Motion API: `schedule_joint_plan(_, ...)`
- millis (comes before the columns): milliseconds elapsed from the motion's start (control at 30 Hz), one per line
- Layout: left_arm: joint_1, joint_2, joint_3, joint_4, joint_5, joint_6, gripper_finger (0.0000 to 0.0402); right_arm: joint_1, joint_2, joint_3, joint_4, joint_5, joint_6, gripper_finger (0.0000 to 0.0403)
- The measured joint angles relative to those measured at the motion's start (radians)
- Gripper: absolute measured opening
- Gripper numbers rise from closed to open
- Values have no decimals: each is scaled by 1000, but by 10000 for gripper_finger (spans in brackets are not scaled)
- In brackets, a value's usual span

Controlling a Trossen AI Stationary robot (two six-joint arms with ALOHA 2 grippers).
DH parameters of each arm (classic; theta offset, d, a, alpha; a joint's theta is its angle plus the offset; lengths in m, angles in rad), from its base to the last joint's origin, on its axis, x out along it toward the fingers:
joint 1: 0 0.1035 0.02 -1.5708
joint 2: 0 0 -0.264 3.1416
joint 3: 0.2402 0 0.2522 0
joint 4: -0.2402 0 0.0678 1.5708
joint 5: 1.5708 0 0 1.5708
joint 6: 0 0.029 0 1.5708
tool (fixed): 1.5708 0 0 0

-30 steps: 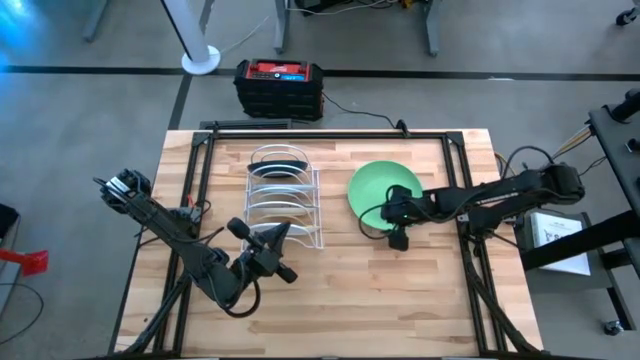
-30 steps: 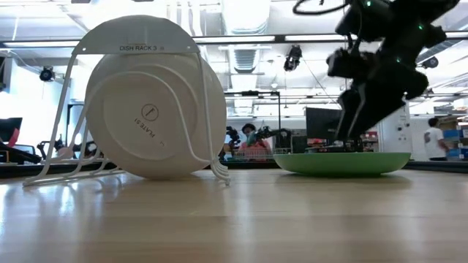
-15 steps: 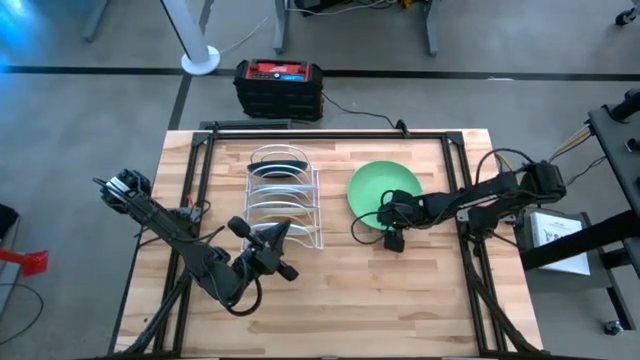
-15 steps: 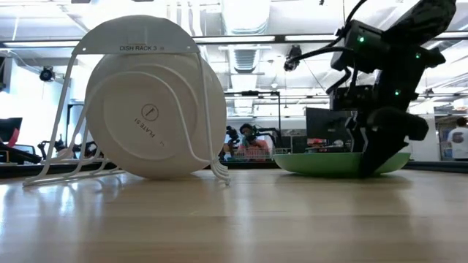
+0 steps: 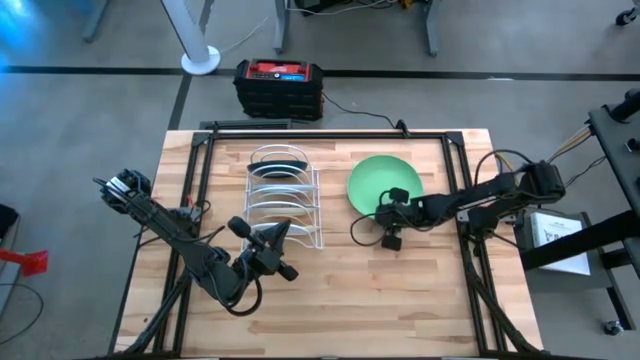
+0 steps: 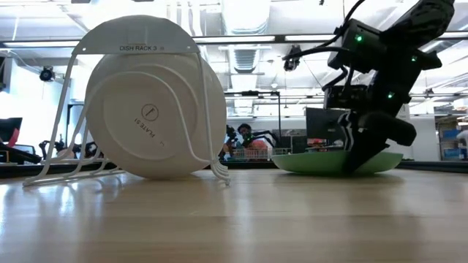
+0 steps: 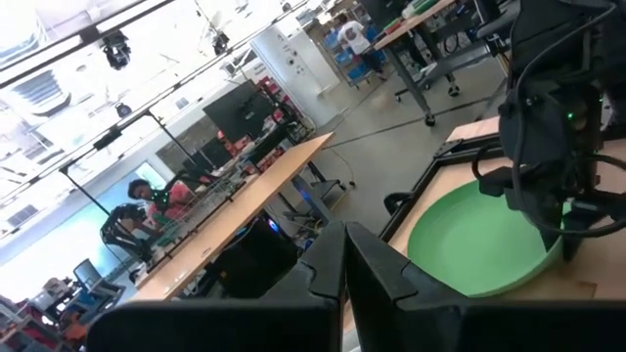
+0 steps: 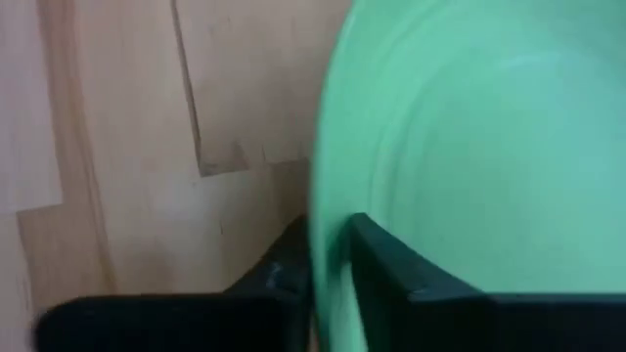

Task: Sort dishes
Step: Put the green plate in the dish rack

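Observation:
A plain light green plate point(image 5: 380, 182) lies flat on the wooden table to the right of centre and also shows in the low view point(image 6: 314, 163). My right gripper point(image 5: 387, 226) reaches in from the table's right and is shut on the plate's near rim. A white wire rack point(image 5: 285, 195) at the table's middle holds other dishes standing on edge. One white plate back point(image 6: 150, 117) faces the low camera. My left gripper point(image 5: 272, 250) hangs shut near the rack's near end, holding nothing. My right gripper pinches the green plate's near rim point(image 8: 328, 230). One finger point(image 8: 391, 272) is inside the plate and the other point(image 8: 279, 282) is outside against the table. The fingers slant down from the table's right. The plate's bottom rests on the table.
Dark frame rails point(image 5: 200, 190) run along the table's left and right sides. A black and red box point(image 5: 279, 86) sits on the floor beyond the far edge. Bare wood point(image 5: 350, 300) stretches along the near half. People point(image 6: 248, 142) move in the room behind.
My right gripper has come down and tipped steeper onto the green plate's near rim, and its fingers have shut on that rim. The plate stays lying on the table.

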Motion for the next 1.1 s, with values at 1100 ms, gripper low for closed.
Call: schedule_joint_plan(1100, -189, 86, 143, -3, -1, -7, 0, 32, -938, -12, 90, -283, 40, 0)
